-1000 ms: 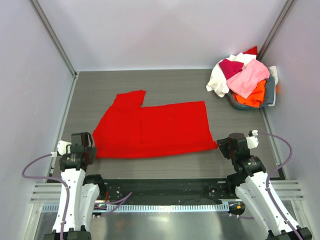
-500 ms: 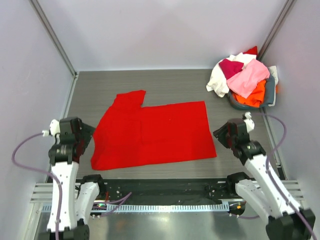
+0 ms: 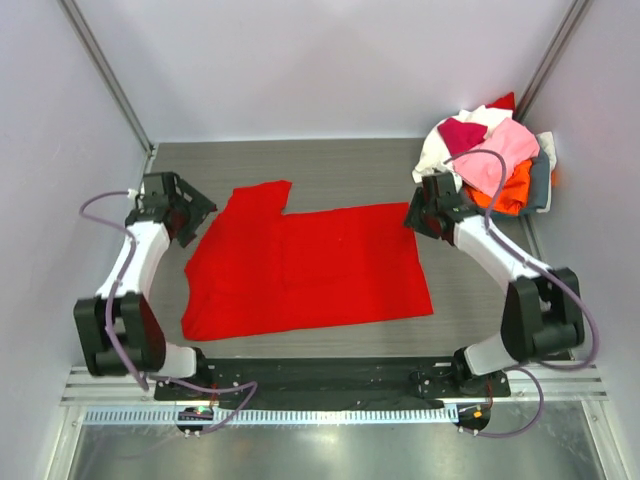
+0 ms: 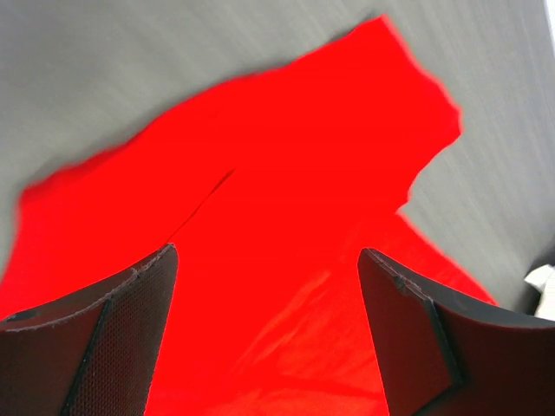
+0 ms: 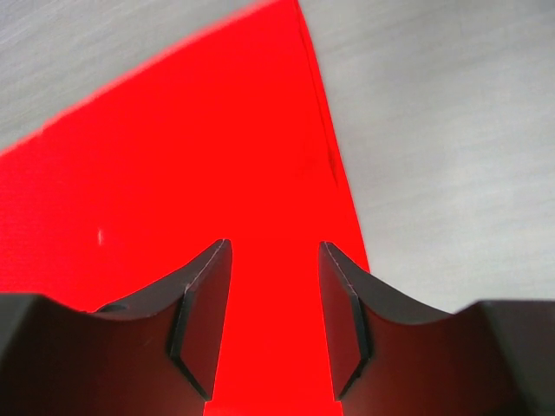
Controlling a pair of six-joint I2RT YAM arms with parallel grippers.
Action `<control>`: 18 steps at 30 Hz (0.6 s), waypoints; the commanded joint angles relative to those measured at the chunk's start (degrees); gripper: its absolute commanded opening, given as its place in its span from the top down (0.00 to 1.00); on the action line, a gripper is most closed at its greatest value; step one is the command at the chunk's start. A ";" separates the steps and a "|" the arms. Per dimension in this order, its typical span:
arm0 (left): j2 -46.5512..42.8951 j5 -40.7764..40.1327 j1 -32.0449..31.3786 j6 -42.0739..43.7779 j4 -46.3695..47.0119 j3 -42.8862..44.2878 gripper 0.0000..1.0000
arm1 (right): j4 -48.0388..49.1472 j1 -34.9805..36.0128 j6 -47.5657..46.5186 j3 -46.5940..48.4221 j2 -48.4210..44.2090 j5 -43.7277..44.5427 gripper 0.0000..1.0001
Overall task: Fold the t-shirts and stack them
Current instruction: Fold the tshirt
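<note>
Because my left fingers hang spread wide over the far left of the red t-shirt, with nothing between them, I judge no grasp has begun on that side. Below them the wrist view shows the sleeve and the shoulder, flat against the desk.

The shirt lies in the middle of the desk as a rough rectangle, with that one sleeve jutting toward the far edge. It looks thin, light and limp. I expect it to sag and crease wherever it is unsupported, and to drag along the surface if lifted from one point alone.

My right fingers are parted too, more narrowly, and hold nothing. They sit above the far right corner, where the side edge runs straight.

I would pinch the far edge at both ends, close to the corners, taking every layer there, so the cloth comes over evenly.

Further right, the other t-shirts are heaped in the grey basket.
</note>
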 commanded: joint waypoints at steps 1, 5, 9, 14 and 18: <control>9.05 2.87 -0.68 1.31 7.76 8.02 0.15 | 4.83 -0.16 -5.03 8.78 9.04 2.62 0.49; 19.54 3.66 -1.03 1.22 7.59 16.72 0.17 | 4.83 -0.51 -6.88 15.57 18.10 4.11 0.49; 26.58 3.23 -1.30 1.57 7.68 23.31 0.17 | 4.83 -1.21 -8.54 21.11 24.71 5.08 0.49; 33.52 2.61 -1.38 2.37 6.10 31.66 0.18 | 4.83 -2.62 -8.64 26.30 30.34 4.91 0.49; 39.49 2.52 -1.65 2.01 5.48 36.15 0.18 | 4.83 -2.71 -8.72 28.76 33.51 4.91 0.49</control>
